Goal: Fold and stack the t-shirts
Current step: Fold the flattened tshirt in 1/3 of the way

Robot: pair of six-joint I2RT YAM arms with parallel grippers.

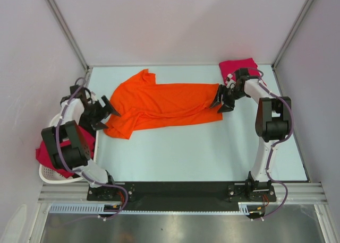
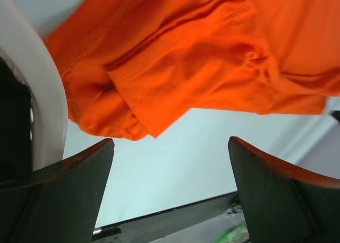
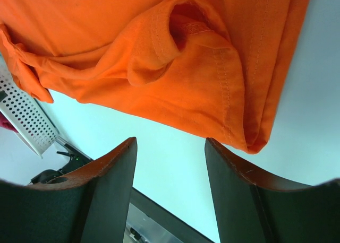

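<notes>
A bright orange t-shirt [image 1: 159, 105] lies spread and rumpled across the table, collar end at the left. My left gripper [image 1: 108, 114] stands open at the shirt's left end. In the left wrist view the gripper [image 2: 171, 141] has only bare table between its fingers, and the shirt's bunched edge [image 2: 202, 57] lies just beyond the tips. My right gripper [image 1: 219, 103] is open at the shirt's right edge. The right wrist view shows that gripper [image 3: 170, 140] empty, with the shirt's hemmed corner [image 3: 159, 57] just ahead. One crimson-pink t-shirt [image 1: 239, 68] lies folded at the back right; another [image 1: 47, 152] hangs in the basket.
A white plastic basket [image 1: 50, 172] sits off the table's left edge beside the left arm, and its rim [image 2: 48, 94] shows close to the left fingers. Grey walls enclose the table on three sides. The black base rail [image 1: 175, 190] runs along the near edge.
</notes>
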